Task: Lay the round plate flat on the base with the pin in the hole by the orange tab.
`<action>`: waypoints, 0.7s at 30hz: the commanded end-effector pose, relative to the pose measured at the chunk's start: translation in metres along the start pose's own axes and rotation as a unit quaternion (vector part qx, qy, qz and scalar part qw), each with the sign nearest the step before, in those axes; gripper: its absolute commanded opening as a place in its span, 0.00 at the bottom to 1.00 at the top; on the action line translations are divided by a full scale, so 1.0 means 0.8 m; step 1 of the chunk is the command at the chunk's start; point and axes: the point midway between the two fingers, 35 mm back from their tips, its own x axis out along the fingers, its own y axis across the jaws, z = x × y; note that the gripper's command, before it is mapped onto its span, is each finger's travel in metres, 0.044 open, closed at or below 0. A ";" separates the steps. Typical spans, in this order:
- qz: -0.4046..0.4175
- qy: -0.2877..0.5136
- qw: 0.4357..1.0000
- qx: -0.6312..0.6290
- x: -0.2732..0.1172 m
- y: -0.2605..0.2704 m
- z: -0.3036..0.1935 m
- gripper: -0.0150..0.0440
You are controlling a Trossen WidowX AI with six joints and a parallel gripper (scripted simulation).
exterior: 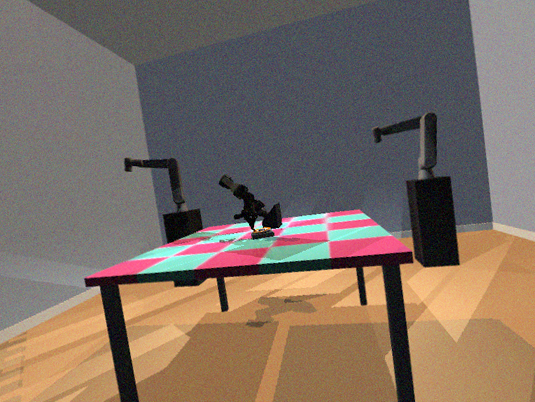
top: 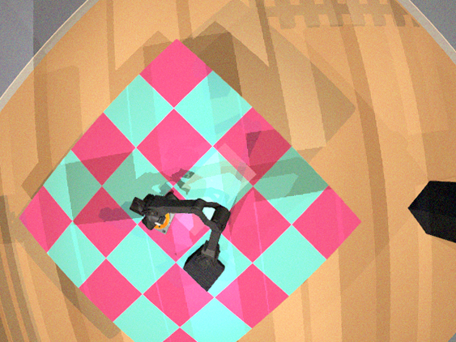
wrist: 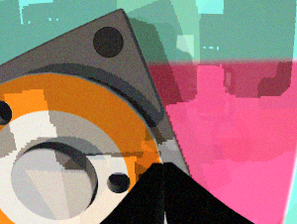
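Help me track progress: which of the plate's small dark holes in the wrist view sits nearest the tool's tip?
The hole in the plate's pale inner ring, just left of the shut tool. Of the other two, one lies at the picture's left edge, one in the plate's grey corner near the top.
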 end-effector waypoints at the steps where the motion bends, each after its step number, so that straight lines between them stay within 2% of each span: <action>1: 0.001 0.008 1.000 -0.005 0.003 0.002 -0.009 0.25; 21: 0.001 0.008 1.000 -0.005 0.002 0.002 -0.021 0.25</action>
